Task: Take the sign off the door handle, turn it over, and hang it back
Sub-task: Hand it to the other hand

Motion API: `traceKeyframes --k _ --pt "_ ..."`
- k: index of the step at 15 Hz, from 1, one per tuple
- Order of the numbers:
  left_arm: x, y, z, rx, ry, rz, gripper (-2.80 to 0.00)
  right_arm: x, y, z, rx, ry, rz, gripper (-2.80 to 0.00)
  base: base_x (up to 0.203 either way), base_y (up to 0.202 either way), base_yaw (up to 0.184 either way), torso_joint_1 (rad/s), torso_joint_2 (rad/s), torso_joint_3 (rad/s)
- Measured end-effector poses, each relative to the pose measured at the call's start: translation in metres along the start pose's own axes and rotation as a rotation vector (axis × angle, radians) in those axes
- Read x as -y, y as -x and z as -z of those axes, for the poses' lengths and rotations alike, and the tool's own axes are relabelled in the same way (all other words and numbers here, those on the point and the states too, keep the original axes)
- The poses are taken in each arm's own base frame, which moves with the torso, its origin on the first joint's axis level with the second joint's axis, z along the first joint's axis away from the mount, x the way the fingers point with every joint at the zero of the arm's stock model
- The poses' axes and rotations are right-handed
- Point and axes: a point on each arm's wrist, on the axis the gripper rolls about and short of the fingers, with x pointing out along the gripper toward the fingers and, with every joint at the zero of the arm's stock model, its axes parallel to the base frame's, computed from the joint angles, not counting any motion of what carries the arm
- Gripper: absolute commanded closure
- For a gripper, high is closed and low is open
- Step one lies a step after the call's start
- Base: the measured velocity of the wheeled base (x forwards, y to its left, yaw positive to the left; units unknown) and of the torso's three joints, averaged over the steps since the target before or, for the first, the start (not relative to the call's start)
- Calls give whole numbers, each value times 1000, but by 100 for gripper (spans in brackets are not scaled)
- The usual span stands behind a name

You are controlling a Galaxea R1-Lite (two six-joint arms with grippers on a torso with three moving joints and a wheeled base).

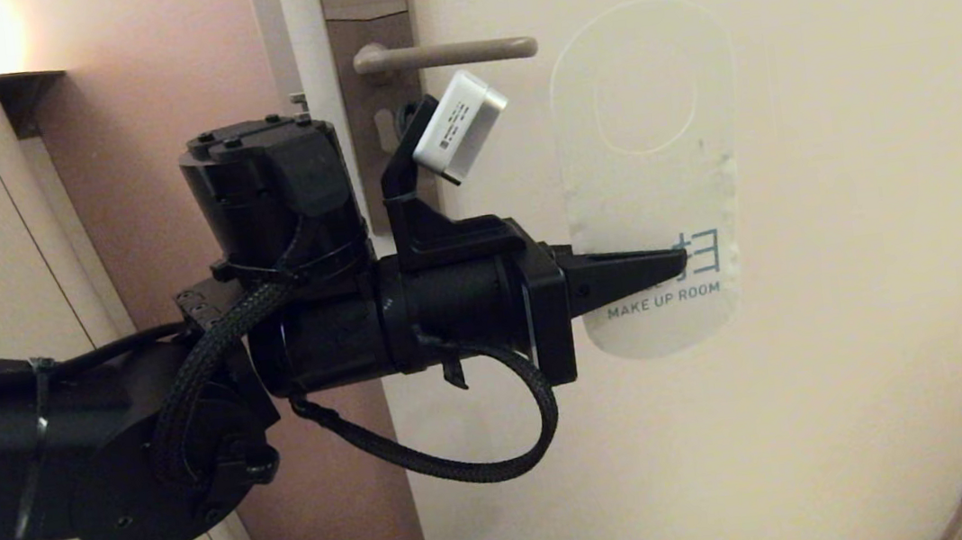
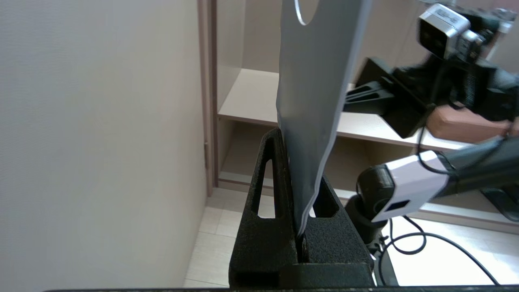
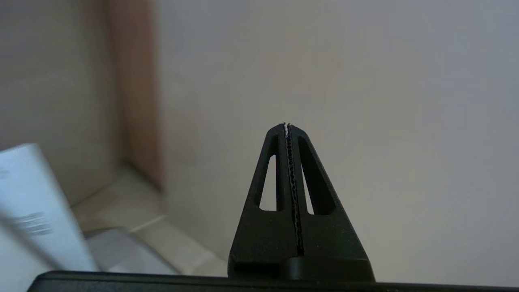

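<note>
The left gripper (image 1: 678, 264) reaches in from the left at mid height, its jaws closed flat on the lower part of the sign (image 1: 642, 107), nipping it beside the words "MAKE UP ROOM". The sign hangs free of the door handle (image 1: 456, 53), just to the right of the lever's tip and slightly below it, in front of the pale door (image 1: 873, 216). Its long axis is upright: the rounded end with the oval hole points up, and the printed end points down. The white side faces the head camera, and the text reads the right way up. The hole sits level with the stretch just under the lever, not around it. The lever itself runs level, pointing right from its backplate (image 1: 380, 118) near the door's left edge. In the left wrist view the sign (image 2: 316, 101) rises edge-on from between the two black fingers (image 2: 265, 211), showing a grey face, with the curve of the hole at its far end. The same view shows the right arm (image 2: 421, 101) off to the side, near a shelf (image 2: 251, 97) and apart from the sign. The right gripper (image 3: 288, 125) has its jaws pressed together on nothing, pointing at a plain wall (image 3: 385, 101).
</note>
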Motion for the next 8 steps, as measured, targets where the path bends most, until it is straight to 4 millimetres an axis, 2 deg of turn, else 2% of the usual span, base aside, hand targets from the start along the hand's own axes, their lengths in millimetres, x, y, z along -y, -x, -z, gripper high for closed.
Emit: traceKeyframes --k 4,7,8 --pt "6 -6 3 -8 5 28 0 14 -29 -9 13 -4 -154 0 0 0 0 0 0 0" --pt "12 -12 6 -19 10 61 0 14 -50 -10 -12 -16 -273 0 0 0 0 0 0 0" --pt "12 -13 7 -25 12 76 0 11 -55 -9 -22 -19 -318 -280 0 0 0 0 0 0"
